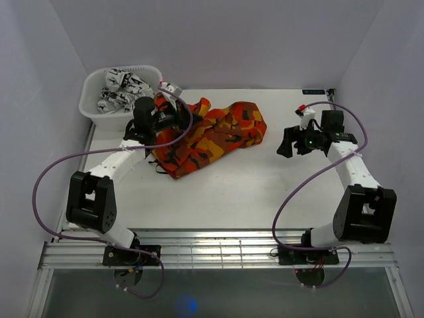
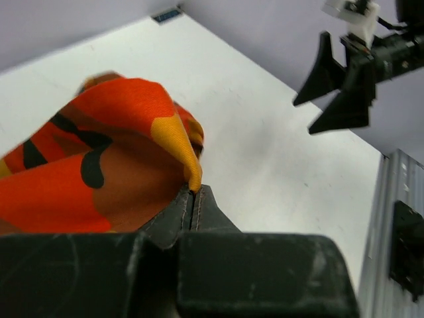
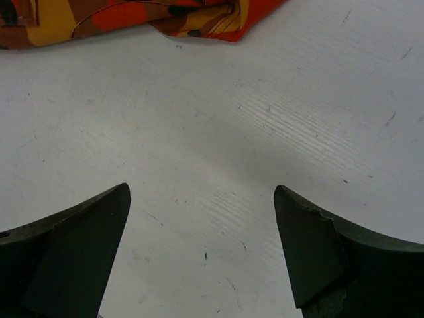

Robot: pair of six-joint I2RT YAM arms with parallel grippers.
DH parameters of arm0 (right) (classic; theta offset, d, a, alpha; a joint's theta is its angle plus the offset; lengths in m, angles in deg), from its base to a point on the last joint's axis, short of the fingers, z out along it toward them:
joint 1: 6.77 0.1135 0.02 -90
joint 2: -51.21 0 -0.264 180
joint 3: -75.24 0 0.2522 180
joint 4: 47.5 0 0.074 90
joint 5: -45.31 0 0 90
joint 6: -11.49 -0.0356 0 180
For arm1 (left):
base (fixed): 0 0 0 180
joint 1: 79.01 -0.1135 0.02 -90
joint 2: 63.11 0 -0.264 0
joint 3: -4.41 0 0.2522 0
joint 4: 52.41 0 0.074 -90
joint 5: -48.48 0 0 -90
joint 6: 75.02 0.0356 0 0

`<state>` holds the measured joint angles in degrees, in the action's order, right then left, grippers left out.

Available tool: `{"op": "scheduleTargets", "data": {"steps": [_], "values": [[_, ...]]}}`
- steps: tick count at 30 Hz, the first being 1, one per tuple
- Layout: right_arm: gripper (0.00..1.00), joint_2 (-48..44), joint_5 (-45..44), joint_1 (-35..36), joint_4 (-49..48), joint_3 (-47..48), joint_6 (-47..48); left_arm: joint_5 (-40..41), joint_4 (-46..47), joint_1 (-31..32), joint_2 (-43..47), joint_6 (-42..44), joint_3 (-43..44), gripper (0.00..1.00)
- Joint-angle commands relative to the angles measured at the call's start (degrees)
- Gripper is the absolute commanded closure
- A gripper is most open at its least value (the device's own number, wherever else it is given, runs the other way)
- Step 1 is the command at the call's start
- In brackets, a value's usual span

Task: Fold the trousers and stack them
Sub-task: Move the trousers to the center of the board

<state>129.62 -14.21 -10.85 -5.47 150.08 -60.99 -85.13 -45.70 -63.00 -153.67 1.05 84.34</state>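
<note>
Left wrist: left gripper [image 2: 193, 202] pressed together, pinching a folded edge of the trousers [image 2: 99, 152]; the cloth bunches to its left. White counter [image 2: 265, 152] beyond. Right gripper [image 2: 303, 118] hangs across the way, spread. Right wrist: jaws wide, nothing between them, bare scuffed counter below; an edge of the trousers lies along the top of the view, apart from the fingers. Top: trousers heaped left of centre on the counter, just beside a white basket [image 1: 93, 99] of black-and-white cloth [image 1: 122, 89]; right gripper well apart to their right.
</note>
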Motion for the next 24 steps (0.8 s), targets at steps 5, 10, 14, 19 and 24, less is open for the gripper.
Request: {"op": "scheduleTargets", "data": {"steps": [5,10,14,19,24], "values": [[0.05,12.7,1.5,3.8,-9.1,5.9,-7.6,-4.7,-17.9,2.4,5.3,3.6,-4.1,1.00],[0.05,20.8,-2.5,7.7,-12.3,11.3,-10.4,-5.8,-33.4,1.0,3.7,9.4,-0.6,0.73],[0.06,26.6,-6.5,9.4,-13.2,16.8,-12.9,-6.9,-42.8,1.0,5.0,14.8,-1.0,0.60],[0.10,34.0,-11.2,12.2,-13.6,22.6,-14.1,-8.5,-48.9,-2.0,9.5,20.6,-1.7,0.35],[0.10,42.3,-15.5,13.5,-12.4,29.9,-16.5,-6.6,-45.8,-15.4,9.3,11.4,3.4,0.28]]}}
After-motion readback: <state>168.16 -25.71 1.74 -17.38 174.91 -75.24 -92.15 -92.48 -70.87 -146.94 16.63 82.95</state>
